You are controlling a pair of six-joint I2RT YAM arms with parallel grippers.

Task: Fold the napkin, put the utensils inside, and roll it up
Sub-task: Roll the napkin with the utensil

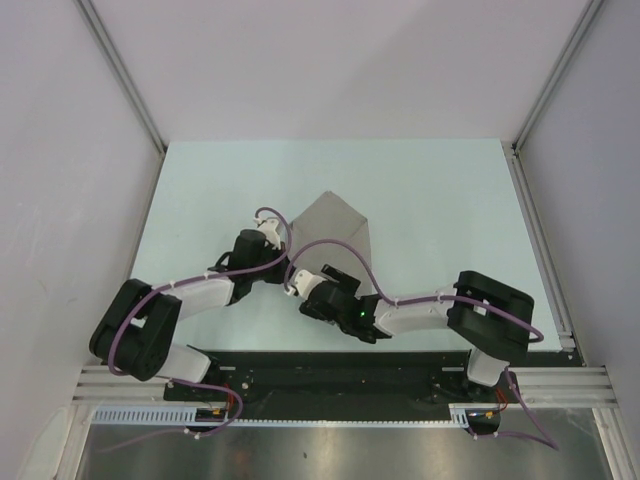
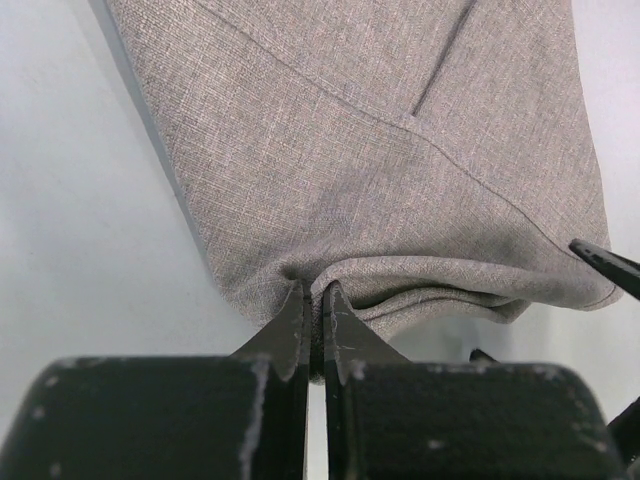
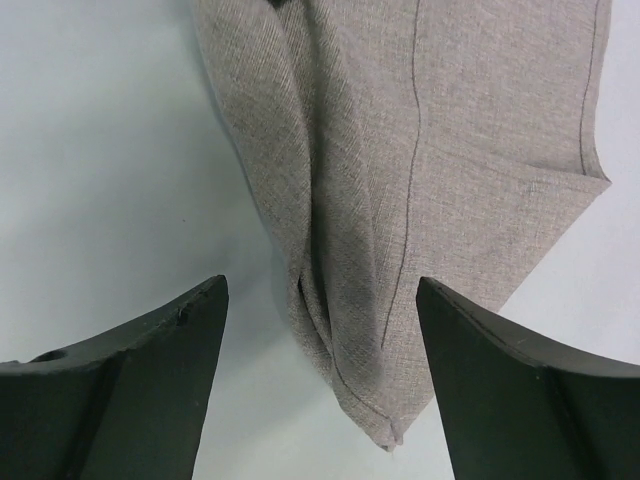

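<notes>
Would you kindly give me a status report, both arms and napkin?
Left gripper: jaws shut on edge of grey-beige cloth napkin. Right gripper: jaws open around its corner. Utensils unseen.

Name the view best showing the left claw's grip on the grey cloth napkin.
Left wrist view: the left claw is shut on a bunched edge of the grey cloth napkin. The top view hides this under the left arm; the right wrist view shows cloth, no pinch.
</notes>
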